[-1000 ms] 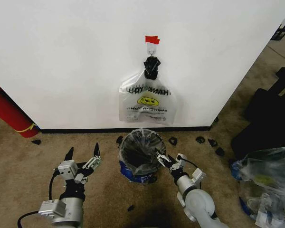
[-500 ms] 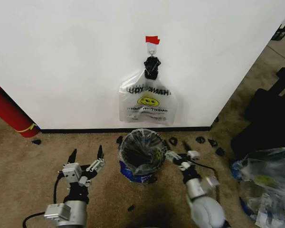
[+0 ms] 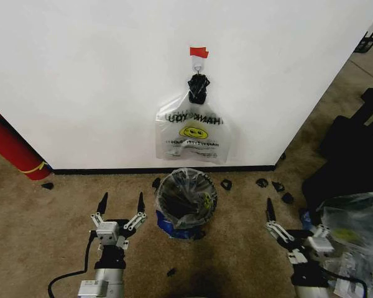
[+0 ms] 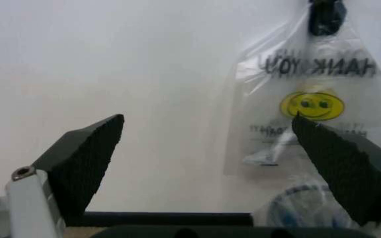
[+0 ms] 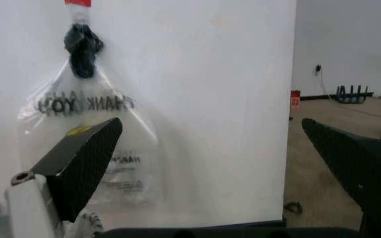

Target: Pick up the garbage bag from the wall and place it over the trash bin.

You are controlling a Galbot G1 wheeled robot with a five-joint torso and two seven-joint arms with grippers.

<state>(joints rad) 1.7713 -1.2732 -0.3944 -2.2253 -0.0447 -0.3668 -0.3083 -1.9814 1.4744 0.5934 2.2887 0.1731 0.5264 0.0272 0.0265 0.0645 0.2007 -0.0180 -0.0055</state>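
Two grippers are held high over the brown carpet, one on each side of the trash bin (image 3: 186, 200). The left gripper (image 3: 120, 205) is just to the bin's left, its black fingers (image 3: 102, 203) spread wide with nothing between them; in the left wrist view the left gripper (image 4: 207, 144) frames bare wall and the hanging bag. The right gripper (image 3: 290, 220) stands well apart from the bin on its right, near the pile of clear bags (image 3: 351, 239) at the carpet's right edge. One finger (image 3: 269, 210) points up in the head view, and the right wrist view shows the right gripper (image 5: 210, 144) released, its jaws far apart and empty.

The bin carries the garbage bag (image 3: 202, 186) over its rim, thin crinkled plastic with a blue patch low on the front and a small yellow print at the right. Bare carpet lies open in front of the bin and between it and each gripper.

Behind the bin, small black bits (image 3: 261, 183) lie scattered along the black baseboard (image 3: 112, 169). A red cylinder (image 3: 9, 146) leans at the far left. On the wall (image 3: 81, 81) a whitish smiley bag (image 3: 191, 133) with mirrored black lettering hangs from a hook (image 3: 199, 63) under a red tape strip (image 3: 199, 51), its bottom edge just above the bin. To the right the wall ends at a corner, with floor running on beyond it.
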